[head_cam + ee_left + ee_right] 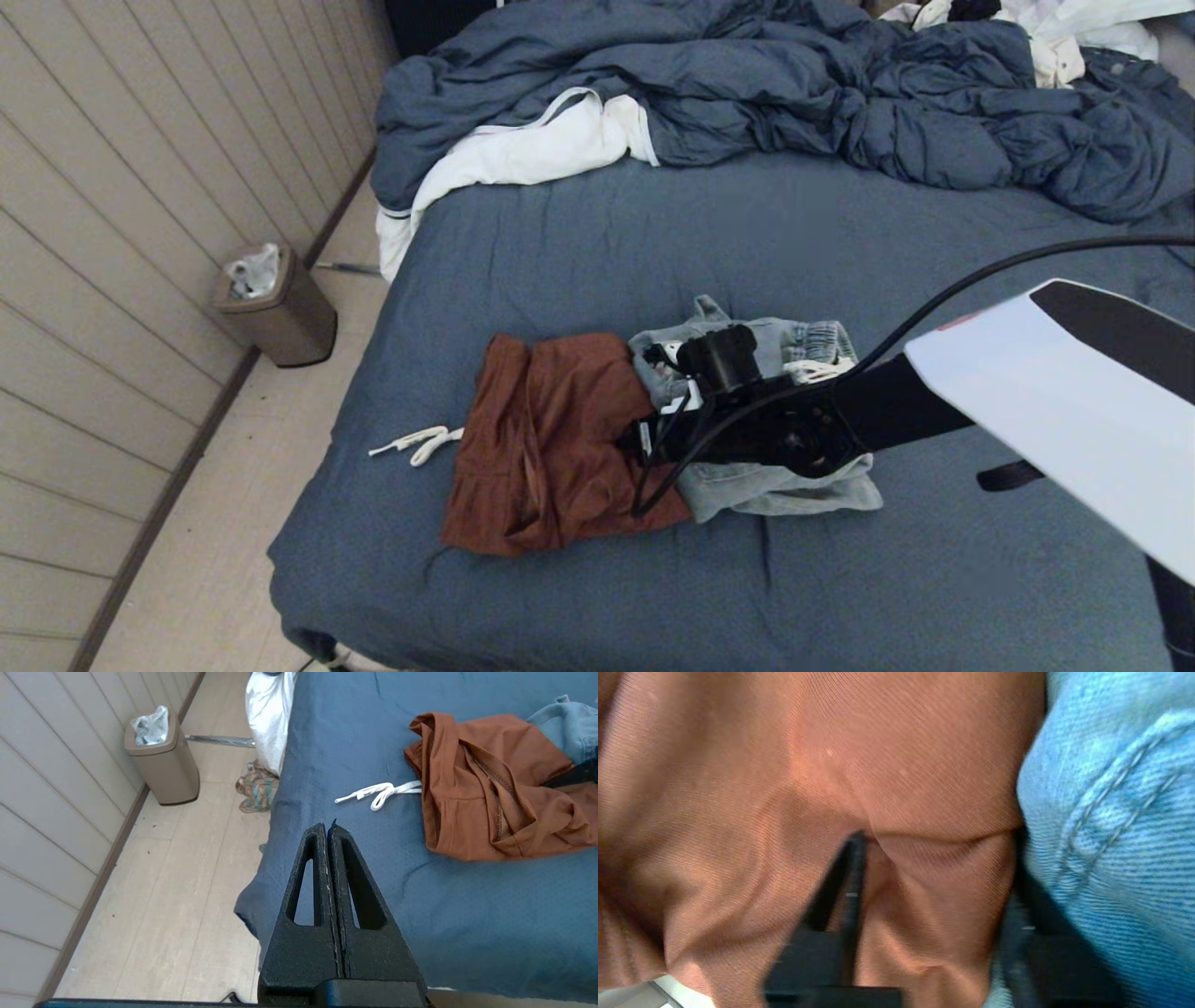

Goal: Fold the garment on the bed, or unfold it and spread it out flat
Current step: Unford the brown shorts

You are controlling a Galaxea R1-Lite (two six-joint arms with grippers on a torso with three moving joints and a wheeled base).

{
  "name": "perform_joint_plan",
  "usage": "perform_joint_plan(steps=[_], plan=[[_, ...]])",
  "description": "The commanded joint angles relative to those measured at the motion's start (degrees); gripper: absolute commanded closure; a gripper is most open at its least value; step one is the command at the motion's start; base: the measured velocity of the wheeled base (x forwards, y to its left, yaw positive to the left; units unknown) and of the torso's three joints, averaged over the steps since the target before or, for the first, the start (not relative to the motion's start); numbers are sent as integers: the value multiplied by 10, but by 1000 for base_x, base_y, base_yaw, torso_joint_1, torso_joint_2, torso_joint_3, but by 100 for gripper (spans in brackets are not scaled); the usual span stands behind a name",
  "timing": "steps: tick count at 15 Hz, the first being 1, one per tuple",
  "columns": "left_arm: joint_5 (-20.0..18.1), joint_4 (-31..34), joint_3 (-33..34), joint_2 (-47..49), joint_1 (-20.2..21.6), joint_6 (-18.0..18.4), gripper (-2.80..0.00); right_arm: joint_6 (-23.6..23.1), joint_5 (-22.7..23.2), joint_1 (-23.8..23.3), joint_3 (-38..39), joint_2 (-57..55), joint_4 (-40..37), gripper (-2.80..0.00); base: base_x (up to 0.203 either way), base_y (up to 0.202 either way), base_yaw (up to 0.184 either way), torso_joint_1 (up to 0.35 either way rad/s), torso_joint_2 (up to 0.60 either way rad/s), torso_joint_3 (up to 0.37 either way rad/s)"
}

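Observation:
A crumpled rust-brown garment [551, 448] lies on the slate-blue bed [747, 243], with a white drawstring [415, 443] trailing from its left side. A light blue denim garment [784, 485] lies against its right side. My right gripper [644, 439] is down at the seam between the two. In the right wrist view it [938, 840] stands open, with a raised fold of the brown garment [901, 742] between the spread fingers and the denim [1111, 812] beside one finger. My left gripper [327, 828] is shut on nothing, hovering over the bed's left edge, apart from the brown garment [495, 784].
A rumpled dark blue duvet [840, 93] with white lining covers the far end of the bed, with white clothes [1055, 37] at the far right. A brown bin [280, 308] stands on the floor by the panelled wall. A patterned cloth [254, 791] lies on the floor.

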State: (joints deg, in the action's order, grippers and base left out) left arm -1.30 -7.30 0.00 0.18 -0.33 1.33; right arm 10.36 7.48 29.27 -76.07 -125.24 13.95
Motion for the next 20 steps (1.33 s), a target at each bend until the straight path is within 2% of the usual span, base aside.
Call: perform_joint_plan(steps=[1, 6, 7, 9, 13, 16, 20], plan=[[0, -1, 0, 0, 0, 0, 0, 2, 0, -2, -1, 7, 1, -280, 0, 0, 0, 0, 0, 0], [1, -1, 0, 0, 0, -2, 0, 4, -1, -2, -4, 76, 2, -280, 0, 0, 0, 0, 0, 0], [1, -1, 0, 0, 0, -1, 0, 4, -2, -1, -11, 79, 2, 0, 0, 0, 0, 0, 0, 0], [1, -1, 0, 0, 0, -1, 0, 4, -6, 11, -38, 68, 0, 0, 0, 0, 0, 0, 0, 0], [1, -1, 0, 0, 0, -2, 0, 5, -24, 85, -82, -3, -2, 0, 0, 0, 0, 0, 0, 0], [2, -2, 0, 0, 0, -4, 0, 5, -44, 110, -118, -65, -2, 0, 0, 0, 0, 0, 0, 0], [1, -1, 0, 0, 0, -4, 0, 8, -52, 141, -145, -89, -1, 0, 0, 0, 0, 0, 0, 0]])
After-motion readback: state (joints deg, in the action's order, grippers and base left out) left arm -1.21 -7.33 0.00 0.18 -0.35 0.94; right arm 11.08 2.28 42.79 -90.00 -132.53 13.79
